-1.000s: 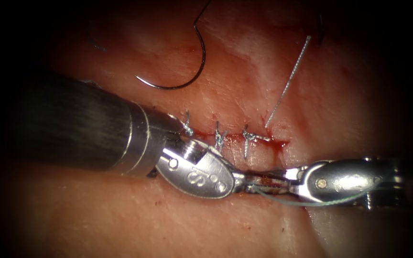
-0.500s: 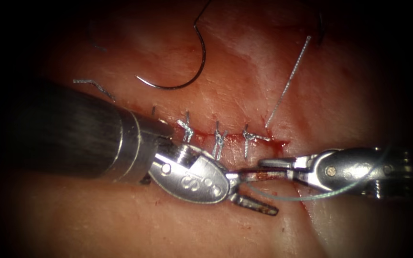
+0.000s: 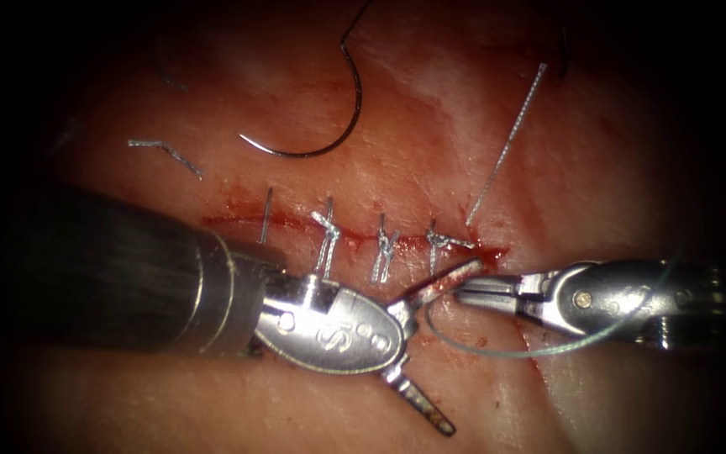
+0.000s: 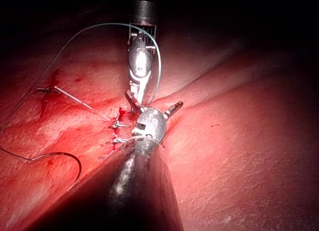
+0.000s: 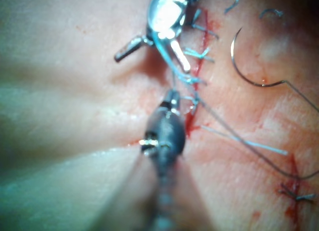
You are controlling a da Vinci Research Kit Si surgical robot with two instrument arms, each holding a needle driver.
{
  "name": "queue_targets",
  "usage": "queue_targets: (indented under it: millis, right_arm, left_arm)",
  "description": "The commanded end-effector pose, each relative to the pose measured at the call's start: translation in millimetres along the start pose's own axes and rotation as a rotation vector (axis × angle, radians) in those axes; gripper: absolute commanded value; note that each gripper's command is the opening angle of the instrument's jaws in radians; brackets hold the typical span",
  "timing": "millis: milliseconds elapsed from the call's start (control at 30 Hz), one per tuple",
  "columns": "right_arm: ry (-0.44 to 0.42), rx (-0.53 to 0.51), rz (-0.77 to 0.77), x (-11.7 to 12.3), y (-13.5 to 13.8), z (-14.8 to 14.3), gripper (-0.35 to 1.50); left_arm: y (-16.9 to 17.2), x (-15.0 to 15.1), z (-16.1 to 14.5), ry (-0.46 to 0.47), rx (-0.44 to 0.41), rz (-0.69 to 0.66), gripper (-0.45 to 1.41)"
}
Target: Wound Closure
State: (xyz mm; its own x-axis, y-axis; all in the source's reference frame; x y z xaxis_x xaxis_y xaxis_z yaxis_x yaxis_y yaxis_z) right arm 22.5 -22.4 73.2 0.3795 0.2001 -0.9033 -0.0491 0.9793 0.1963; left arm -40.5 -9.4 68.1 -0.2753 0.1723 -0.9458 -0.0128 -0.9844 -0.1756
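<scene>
Gaping wide, the left hand point(image 3: 439, 349) holds nothing; the right hand point(image 3: 464, 293), closed, grips the thread point(image 3: 497, 351). The needle point(image 3: 329, 126) lies free on the tissue point(image 3: 430, 126).

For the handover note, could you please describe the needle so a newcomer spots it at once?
Start at the stitched cut across the tissue. Above its row of knots, the needle lies free on the surface, held by neither end effector. Unlike the pale, straight cut thread ends, it is a dark, smooth half-circle hook.
</scene>
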Motion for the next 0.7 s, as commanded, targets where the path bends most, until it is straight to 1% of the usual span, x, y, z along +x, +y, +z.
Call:
queue_targets:
  millis: [33,100,167,200,233,267,300,333,433,467,500,533,567,700]
  right_arm:
    - [-0.024,0.004,0.007,-0.8,-0.3,1.7,-0.35]
    - [-0.039,0.007,0.011,-1.0,-0.3,2.0,-0.35]
    - [-0.071,0.012,0.014,-1.3,-0.3,2.3,-0.35]
    - [-0.124,0.022,0.017,-1.6,-0.3,2.8,-0.35]
    - [-0.138,0.017,0.022,-1.7,-0.3,3.0,-0.35]
    - [-0.138,0.017,0.022,-1.7,-0.3,3.0,-0.35]
    - [-0.194,-0.010,0.022,-2.1,-0.3,3.5,-0.35]
    - [-0.194,-0.010,0.022,-2.1,-0.3,3.5,-0.35]
    - [-0.253,-0.013,0.037,-2.9,-0.6,4.1,-0.35]
    - [-0.275,-0.018,0.051,-3.2,-0.7,4.2,-0.35]
    - [-0.275,-0.018,0.051,-3.2,-0.7,4.2,-0.35]
    - [-0.294,-0.023,0.065,-3.4,-0.8,4.3,-0.35]
    - [-0.294,-0.023,0.065,-3.4,-0.8,4.3,-0.35]
    - [-0.332,-0.033,0.068,-3.5,-0.8,4.4,-0.35]
  left_arm:
    - [-0.1,0.4,0.5,-0.006,0.022,-0.007,1.14]
    - [-0.1,0.8,0.5,-0.010,0.034,-0.012,1.13]
    - [-0.1,1.8,0.3,-0.026,0.070,-0.023,1.11]
    - [-0.1,3.0,0.0,-0.071,0.106,-0.038,1.04]
    - [-0.1,3.3,-0.1,-0.093,0.115,-0.042,1.04]
    - [-0.1,3.3,-0.1,-0.093,0.115,-0.042,1.04]
    - [0.0,4.2,-0.2,-0.157,0.133,-0.059,1.03]
    - [0.0,4.2,-0.2,-0.157,0.133,-0.059,1.03]
    - [0.6,5.4,-0.6,-0.236,0.144,-0.081,0.99]
    - [1.1,6.1,-0.9,-0.267,0.155,-0.119,0.94]
    - [1.1,6.1,-0.9,-0.267,0.155,-0.119,0.94]
    - [1.8,6.6,-1.2,-0.309,0.161,-0.143,0.91]
    - [1.8,6.6,-1.2,-0.309,0.161,-0.143,0.91]
    - [2.8,7.4,-1.2,-0.391,0.160,-0.236,0.79]
